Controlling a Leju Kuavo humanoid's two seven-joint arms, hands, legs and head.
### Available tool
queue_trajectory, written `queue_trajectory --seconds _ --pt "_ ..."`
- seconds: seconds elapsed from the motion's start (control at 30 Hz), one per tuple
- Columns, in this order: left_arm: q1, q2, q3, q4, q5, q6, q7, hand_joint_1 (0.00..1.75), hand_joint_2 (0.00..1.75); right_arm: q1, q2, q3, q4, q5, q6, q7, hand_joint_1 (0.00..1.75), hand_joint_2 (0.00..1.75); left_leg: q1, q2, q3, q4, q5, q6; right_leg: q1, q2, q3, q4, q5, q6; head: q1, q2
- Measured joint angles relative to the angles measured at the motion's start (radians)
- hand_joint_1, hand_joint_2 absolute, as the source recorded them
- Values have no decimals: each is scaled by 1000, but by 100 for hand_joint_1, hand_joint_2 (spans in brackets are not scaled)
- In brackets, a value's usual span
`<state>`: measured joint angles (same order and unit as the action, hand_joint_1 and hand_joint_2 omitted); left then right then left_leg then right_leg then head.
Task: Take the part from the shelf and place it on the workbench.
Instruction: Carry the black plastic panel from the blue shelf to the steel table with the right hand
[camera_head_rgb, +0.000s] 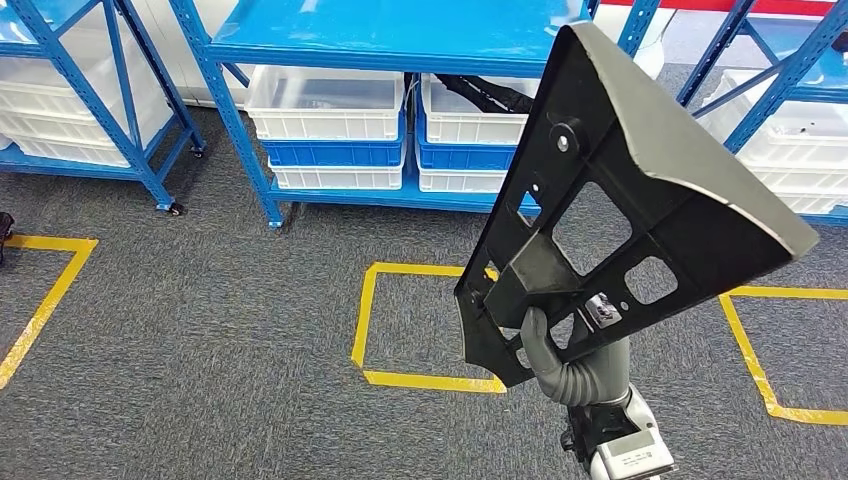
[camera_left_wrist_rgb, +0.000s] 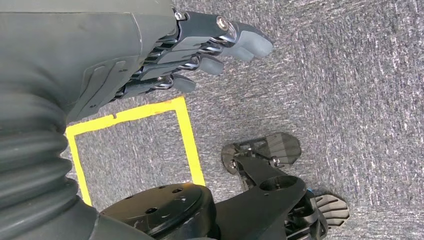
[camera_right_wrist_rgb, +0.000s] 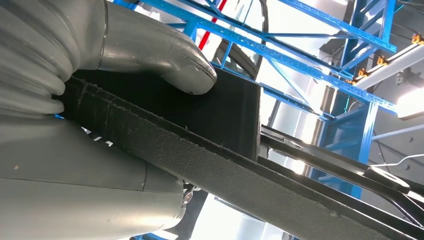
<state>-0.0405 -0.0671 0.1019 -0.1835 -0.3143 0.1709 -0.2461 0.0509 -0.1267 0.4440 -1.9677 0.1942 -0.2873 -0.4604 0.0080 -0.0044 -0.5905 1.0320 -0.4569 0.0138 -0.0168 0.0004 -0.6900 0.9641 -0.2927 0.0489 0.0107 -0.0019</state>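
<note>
White bins (camera_head_rgb: 325, 102) sit on the blue shelf (camera_head_rgb: 400, 40); yellow tape (camera_head_rgb: 365, 310) marks the grey carpet (camera_head_rgb: 200, 330).

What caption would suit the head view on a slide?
Right hand holds the black part up over grey carpet, before blue shelves with white bins.

Setting: warehouse or factory storeroom. Beyond the right hand (camera_head_rgb: 560, 345), blue steel shelving racks (camera_head_rgb: 240, 120) on castors hold stacked white and blue plastic bins (camera_head_rgb: 330, 125). Grey carpet floor (camera_head_rgb: 200, 320) below the hand carries yellow tape squares (camera_head_rgb: 375, 330) marking positions.
</note>
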Motion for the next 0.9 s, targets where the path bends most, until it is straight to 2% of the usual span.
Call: queue_trajectory --seconds 0.33,0.5,0.63,0.67,0.7,0.77,0.8,0.83,0.87,0.9 --pt "0 0 0 0 0 0 -1 0 175 3 -1 -1 -1 7 -1 -5 175 175 0 0 -4 0 3 -2 0 1 -5 0 3 -1 0 0" --pt "0 0 1 0 0 3 2 0 175 43 -1 -4 -15 49 -19 -34 175 175 -1 0 -7 1 4 -1 0 0 -6 -1 6 -1 0 0" --pt "1 1 2 0 -1 8 10 0 175 97 -1 -5 -31 93 -37 -56 175 175 -2 -1 -6 -5 13 14 -5 -1 -6 1 10 12 -1 0" --pt "1 1 2 0 -2 9 11 0 175 112 -2 -6 -35 102 -40 -59 175 175 1 0 -5 -11 20 18 -5 -1 -14 19 -6 10 0 0" --pt "1 0 2 0 -2 11 11 0 175 126 -3 -8 -38 111 -42 -62 175 175 5 1 -4 -16 27 21 -5 0 -29 58 -35 5 2 0" --pt "2 -1 4 0 -1 16 4 0 175 148 -7 -9 -41 120 -43 -63 175 175 9 1 -12 -19 35 22 -7 0 -77 196 -117 -7 4 0" --pt "2 -2 6 0 0 18 1 0 175 155 -9 -9 -42 122 -41 -61 175 175 10 2 -18 -19 39 20 -8 0 -97 265 -152 -8 4 0" --pt "3 -3 8 0 0 19 -2 0 175 159 -12 -10 -42 123 -40 -60 175 175 11 2 -25 -19 44 16 -10 0 -103 305 -174 -5 3 0" --pt "3 -4 10 0 1 19 -2 0 175 162 -14 -10 -42 122 -39 -58 175 175 12 2 -32 -18 49 11 -13 0 -88 310 -184 1 4 0" --pt "3 -6 12 1 1 18 -2 0 175 164 -16 -11 -42 122 -38 -55 175 175 16 1 -39 -18 54 5 -17 -1 -48 268 -182 11 3 0"
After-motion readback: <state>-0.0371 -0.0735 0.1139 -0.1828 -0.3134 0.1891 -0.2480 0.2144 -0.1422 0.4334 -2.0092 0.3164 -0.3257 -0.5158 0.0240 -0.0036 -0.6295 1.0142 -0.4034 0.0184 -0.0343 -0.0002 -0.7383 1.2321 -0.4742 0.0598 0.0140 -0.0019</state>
